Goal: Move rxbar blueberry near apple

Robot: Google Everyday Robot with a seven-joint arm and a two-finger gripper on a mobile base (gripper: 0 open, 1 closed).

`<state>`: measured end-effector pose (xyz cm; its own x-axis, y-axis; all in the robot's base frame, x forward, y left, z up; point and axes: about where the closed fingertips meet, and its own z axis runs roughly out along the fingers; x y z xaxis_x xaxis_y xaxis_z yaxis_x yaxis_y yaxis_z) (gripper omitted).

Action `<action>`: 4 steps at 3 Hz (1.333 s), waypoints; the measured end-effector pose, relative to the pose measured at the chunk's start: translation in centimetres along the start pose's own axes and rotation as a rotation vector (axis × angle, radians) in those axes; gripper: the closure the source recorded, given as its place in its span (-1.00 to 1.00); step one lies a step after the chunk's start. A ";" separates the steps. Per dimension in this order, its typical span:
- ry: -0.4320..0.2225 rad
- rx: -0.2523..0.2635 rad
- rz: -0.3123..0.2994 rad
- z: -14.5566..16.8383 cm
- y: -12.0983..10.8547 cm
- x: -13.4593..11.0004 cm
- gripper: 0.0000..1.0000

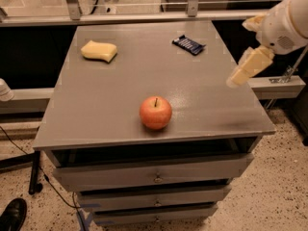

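The rxbar blueberry [188, 44], a small dark blue bar with white lettering, lies flat at the far right of the grey table top [120, 95]. The apple [155, 112], red-orange with a short stem, stands near the front middle, well apart from the bar. My gripper [243, 51] hangs over the table's right edge, to the right of the bar and a little nearer the front. It is above the surface, open and empty. Its two pale fingers are spread apart.
A pale yellow sponge [98, 51] lies at the far left of the top. Drawers [154, 177] sit below the front edge. A rail [144, 17] runs behind the table. A black shoe [12, 214] is on the floor at the lower left.
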<state>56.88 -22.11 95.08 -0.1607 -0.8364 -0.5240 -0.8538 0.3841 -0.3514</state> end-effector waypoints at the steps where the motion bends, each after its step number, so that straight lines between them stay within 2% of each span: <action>1: -0.133 0.014 0.043 5.0 -5.2 -2.1 -1.00; 2: -0.240 0.006 0.139 10.1 -9.9 -3.4 -1.00; 3: -0.284 0.012 0.253 14.7 -13.5 -3.3 -1.00; 4: -0.288 0.022 0.367 18.2 -15.3 -2.1 -1.00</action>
<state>79.34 -19.16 87.42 -0.3038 -0.5022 -0.8097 -0.7549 0.6453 -0.1170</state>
